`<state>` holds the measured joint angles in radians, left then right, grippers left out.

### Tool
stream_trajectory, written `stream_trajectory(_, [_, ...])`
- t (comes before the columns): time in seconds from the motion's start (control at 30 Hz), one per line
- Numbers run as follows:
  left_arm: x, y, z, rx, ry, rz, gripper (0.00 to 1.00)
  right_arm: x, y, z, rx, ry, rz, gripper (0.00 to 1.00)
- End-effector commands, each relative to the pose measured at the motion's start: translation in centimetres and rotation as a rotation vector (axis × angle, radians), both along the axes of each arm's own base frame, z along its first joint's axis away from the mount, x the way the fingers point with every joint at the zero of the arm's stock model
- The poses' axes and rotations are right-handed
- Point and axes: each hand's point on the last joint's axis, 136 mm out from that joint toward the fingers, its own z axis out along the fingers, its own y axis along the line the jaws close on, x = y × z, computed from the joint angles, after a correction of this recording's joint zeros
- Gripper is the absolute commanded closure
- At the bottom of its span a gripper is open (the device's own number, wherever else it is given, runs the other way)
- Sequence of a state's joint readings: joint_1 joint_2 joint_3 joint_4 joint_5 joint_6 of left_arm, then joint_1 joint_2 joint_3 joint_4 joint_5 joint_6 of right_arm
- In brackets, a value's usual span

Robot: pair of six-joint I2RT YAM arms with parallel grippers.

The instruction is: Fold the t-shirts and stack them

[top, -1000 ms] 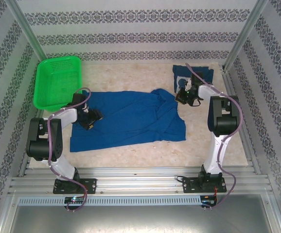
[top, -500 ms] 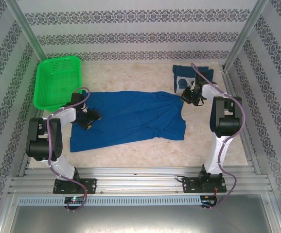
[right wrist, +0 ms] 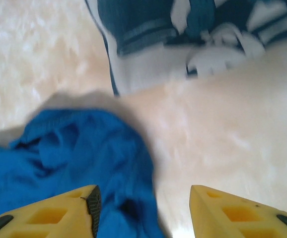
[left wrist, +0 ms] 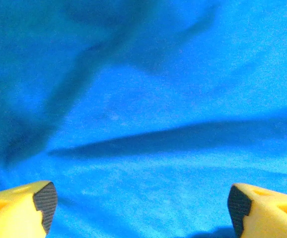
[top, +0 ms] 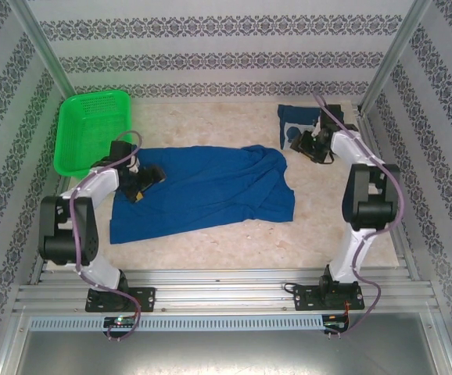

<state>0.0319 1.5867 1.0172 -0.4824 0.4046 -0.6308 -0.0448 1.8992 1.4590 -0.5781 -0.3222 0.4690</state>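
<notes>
Fabric of the spread t-shirt [top: 210, 187] covers the middle of the table [top: 234, 242], bunched along its right edge. Over its left part hangs the left gripper [left wrist: 141, 208], jaws wide apart with nothing between them. The right gripper [right wrist: 146, 208] hovers above the bunched edge, jaws parted and clamping nothing. Just beyond it, toward the far right corner, lies the folded t-shirt [right wrist: 143, 25], print up. The green basket [top: 93, 133] stands far left.

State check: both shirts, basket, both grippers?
spread t-shirt: unfolded, flat, wrinkled
folded t-shirt: folded, print showing
green basket: upright, empty
left gripper: open, over the spread t-shirt
right gripper: open, holding nothing, at the spread t-shirt's edge
</notes>
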Motion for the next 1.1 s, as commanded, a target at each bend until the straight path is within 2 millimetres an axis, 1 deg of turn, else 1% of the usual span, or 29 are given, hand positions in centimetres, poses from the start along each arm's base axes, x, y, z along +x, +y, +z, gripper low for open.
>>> stream_trajectory(0.0, [-0.8,-1.1,5.3,-0.053,-0.068,0.01,0.07,-6.0,1.5,0.5,0.046,0.096,0.0,0.48])
stream_trajectory(0.03, [-1.6,-1.2,5.6,-0.057,-0.061,0.025,0.07,-7.9,2.3,0.2,0.064,0.13,0.004,0.48])
stream_trajectory(0.07, [-2.8,-1.1,5.4,-0.059,-0.045,0.043,0.07,-9.8,3.1,-0.4,0.068,0.159,0.005,0.49])
stream_trajectory(0.13, [-5.1,-0.8,4.3,-0.052,-0.006,0.078,0.06,-12.3,4.9,-1.2,0.128,0.168,-0.007,0.52])
stream_trajectory(0.17, [-6.2,-0.7,3.5,-0.045,0.017,0.09,0.07,-12.9,5.9,-1.8,0.187,0.161,-0.016,0.54])
stream_trajectory(0.2, [-7.0,-0.5,2.6,-0.034,0.038,0.098,0.07,-13.3,6.4,-2.3,0.221,0.162,-0.032,0.57])
stream_trajectory(0.23, [-7.8,-0.3,1.6,-0.024,0.063,0.101,0.08,-13.6,7.0,-2.8,0.243,0.163,-0.043,0.62])
stream_trajectory(0.3, [-8.5,0.0,0.0,0.002,0.096,0.098,0.11,-13.9,8.0,-3.6,0.259,0.177,-0.045,0.68])
stream_trajectory(0.37, [-8.8,0.6,-1.5,0.032,0.122,0.112,0.13,-14.1,8.3,-4.8,0.215,0.204,-0.053,0.74])
stream_trajectory(0.43, [-8.6,1.0,-2.4,0.058,0.126,0.121,0.14,-14.5,7.4,-6.4,0.152,0.252,-0.091,0.8])
stream_trajectory(0.5, [-8.6,1.7,-3.5,0.088,0.148,0.14,0.14,-15.4,5.7,-8.3,0.057,0.316,-0.144,0.85])
stream_trajectory(0.53, [-8.6,2.0,-3.9,0.101,0.158,0.143,0.15,-16.1,4.9,-9.0,0.013,0.354,-0.164,0.86])
stream_trajectory(0.6, [-8.8,2.5,-4.7,0.128,0.181,0.148,0.15,-17.3,3.2,-9.0,-0.094,0.405,-0.188,0.86])
stream_trajectory(0.67, [-9.4,3.3,-5.6,0.152,0.21,0.167,0.15,-18.7,2.0,-8.6,-0.155,0.453,-0.202,0.86])
stream_trajectory(0.7, [-9.8,3.6,-6.0,0.155,0.227,0.179,0.15,-19.0,1.6,-8.4,-0.167,0.46,-0.205,0.82])
stream_trajectory(0.73, [-10.1,4.0,-6.3,0.162,0.239,0.191,0.15,-19.5,1.3,-8.1,-0.188,0.468,-0.202,0.81])
stream_trajectory(0.83, [-10.8,4.9,-6.9,0.185,0.262,0.208,0.14,-20.8,0.7,-8.0,-0.244,0.514,-0.174,0.81])
stream_trajectory(0.97, [-11.4,5.8,-7.8,0.195,0.296,0.222,0.14,-22.4,-0.9,-7.9,-0.339,0.545,-0.172,0.82])
stream_trajectory(1.07, [-11.7,5.8,-8.1,0.194,0.306,0.204,0.14,-22.7,-1.0,-8.0,-0.323,0.536,-0.176,0.82])
